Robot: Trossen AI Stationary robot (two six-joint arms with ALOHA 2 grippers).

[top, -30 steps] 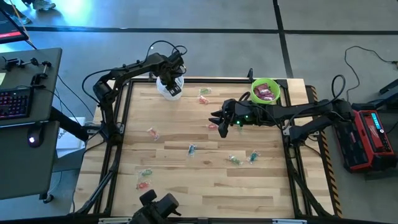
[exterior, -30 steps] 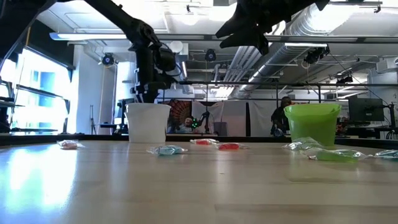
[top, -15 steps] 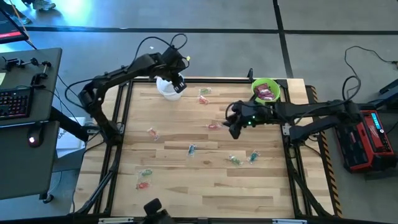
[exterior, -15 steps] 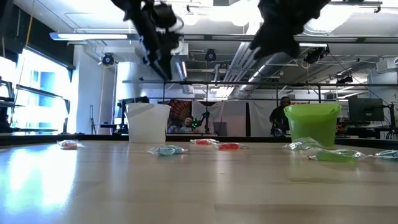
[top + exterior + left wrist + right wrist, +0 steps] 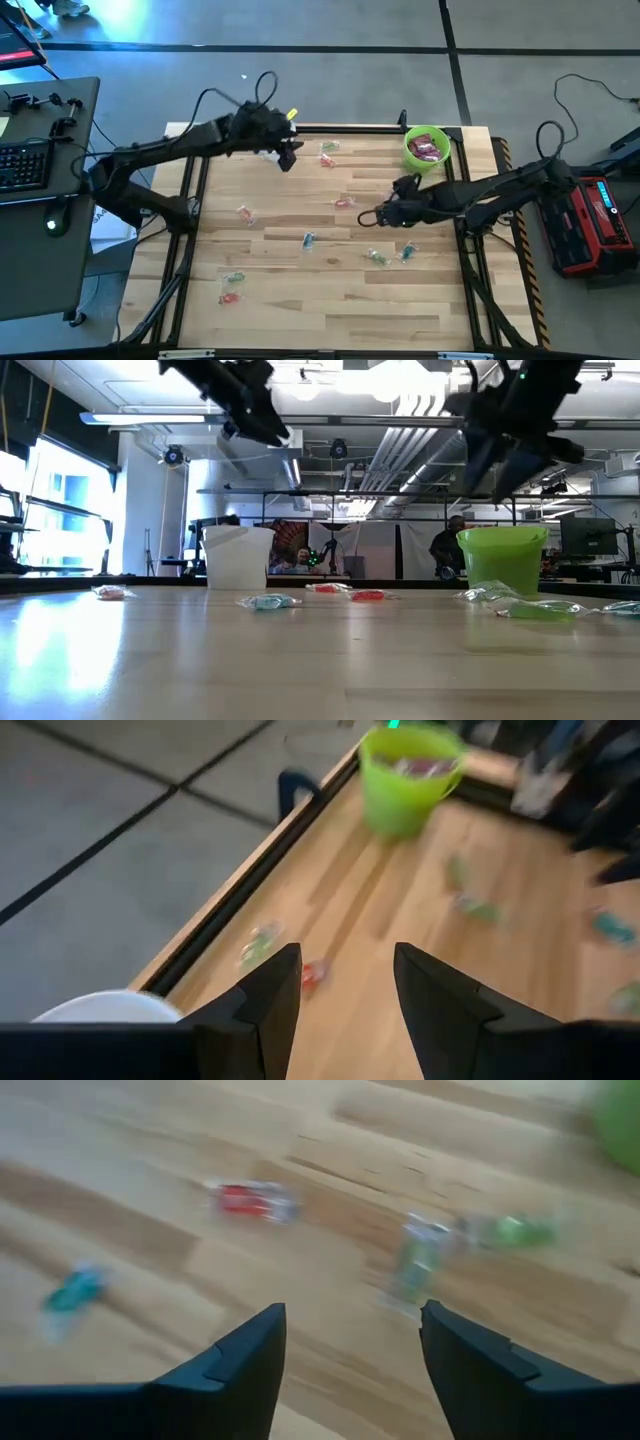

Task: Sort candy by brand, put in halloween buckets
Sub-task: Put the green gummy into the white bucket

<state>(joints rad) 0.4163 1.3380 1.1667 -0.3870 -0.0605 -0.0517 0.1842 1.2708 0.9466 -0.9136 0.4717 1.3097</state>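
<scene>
Nearest me, lower left in the high view, green and red clear-wrapped sweets (image 5: 232, 288) lie loose. At centre right, my right gripper (image 5: 378, 216) hangs spread and empty above a red-wrapped sweet (image 5: 252, 1199), its long axis running left-right; a skewed descent could knock it away. Farther off, upper centre, my left gripper (image 5: 287, 156) is released and empty, beside the white translucent pail (image 5: 105, 1008). The lime-green plastic bucket (image 5: 427, 147) sits upper right.

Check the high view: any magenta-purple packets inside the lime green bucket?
Yes, magenta-purple flat packets lie inside the bright lime green round bucket at the table's far right corner.
</scene>
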